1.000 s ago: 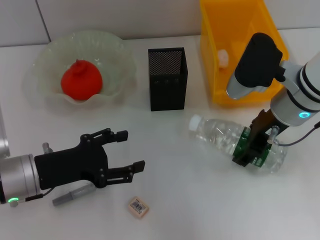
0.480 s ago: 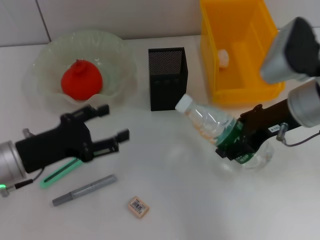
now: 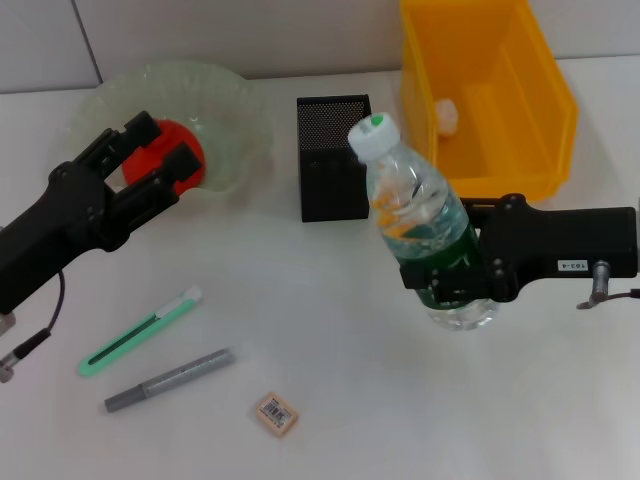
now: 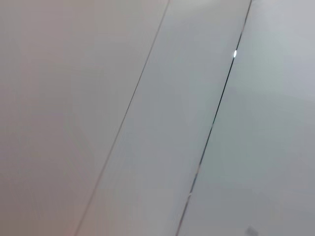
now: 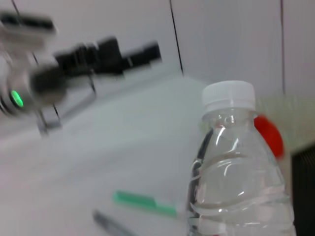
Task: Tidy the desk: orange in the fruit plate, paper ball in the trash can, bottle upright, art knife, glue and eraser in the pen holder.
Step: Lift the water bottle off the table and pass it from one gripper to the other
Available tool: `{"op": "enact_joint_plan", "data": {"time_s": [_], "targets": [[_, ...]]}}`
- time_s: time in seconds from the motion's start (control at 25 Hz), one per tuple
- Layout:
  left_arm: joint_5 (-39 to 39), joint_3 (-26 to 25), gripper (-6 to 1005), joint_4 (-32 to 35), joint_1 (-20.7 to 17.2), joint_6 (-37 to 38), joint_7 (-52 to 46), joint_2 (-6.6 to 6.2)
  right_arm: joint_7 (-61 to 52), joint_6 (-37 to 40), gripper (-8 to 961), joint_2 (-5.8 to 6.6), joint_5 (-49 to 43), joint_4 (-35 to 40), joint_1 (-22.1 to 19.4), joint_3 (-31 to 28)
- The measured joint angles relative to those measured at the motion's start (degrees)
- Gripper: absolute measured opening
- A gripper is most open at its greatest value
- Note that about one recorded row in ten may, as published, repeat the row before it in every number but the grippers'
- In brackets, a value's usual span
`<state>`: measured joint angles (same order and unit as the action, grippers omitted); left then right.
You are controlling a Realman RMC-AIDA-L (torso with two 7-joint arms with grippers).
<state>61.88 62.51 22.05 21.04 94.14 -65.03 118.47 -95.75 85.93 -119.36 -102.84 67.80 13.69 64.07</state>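
Note:
My right gripper (image 3: 447, 277) is shut on the bottle (image 3: 418, 215) at its green label and holds it nearly upright, white cap up, base off the table. The bottle stands large in the lower right of the right wrist view (image 5: 238, 167). My left gripper (image 3: 165, 143) is open and empty, raised over the near edge of the fruit plate (image 3: 232, 100), partly hiding the orange (image 3: 182, 172) in it. The paper ball (image 3: 446, 114) lies in the trash can (image 3: 560, 92). The black pen holder (image 3: 335, 175) stands behind the bottle. A green art knife (image 3: 140, 331), grey glue stick (image 3: 170, 380) and eraser (image 3: 277, 414) lie on the front table.
The left wrist view shows only pale wall panels. In the right wrist view the left gripper (image 5: 129, 50), the orange (image 5: 270, 136), the art knife (image 5: 142, 202) and the glue stick (image 5: 110, 223) show beyond the bottle.
My right gripper has swung the bottle from lying on its side to nearly upright. My left arm has risen and moved back toward the plate, uncovering the knife and glue.

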Motion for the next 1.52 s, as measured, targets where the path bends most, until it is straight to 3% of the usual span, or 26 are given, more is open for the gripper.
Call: {"op": "enact_joint_plan", "data": {"time_s": [0.24, 0.44, 0.92, 1.52], "targets": [[-0.3, 0.9, 849, -6.9, 5.1, 5.5, -0.7, 0.28, 10.1, 2.2, 768, -0.05, 8.8, -11.3, 2.4, -0.3], [0.3, 3.7, 837, -7.4, 6.6, 6.2, 0.0, 0.28, 14.9, 4.3, 771, -0.02, 11.8, -18.0, 5.0, 0.0], [0.3, 8.1, 809, -7.5, 10.4, 6.3, -1.7, 0.37, 15.5, 6.2, 779, -0.13, 11.9, -20.3, 8.1, 1.3], [0.3, 8.5, 775, -7.3, 11.2, 6.6, -3.7, 0.35, 15.1, 5.8, 789, -0.02, 11.7, -22.6, 11.0, 3.7]]}}
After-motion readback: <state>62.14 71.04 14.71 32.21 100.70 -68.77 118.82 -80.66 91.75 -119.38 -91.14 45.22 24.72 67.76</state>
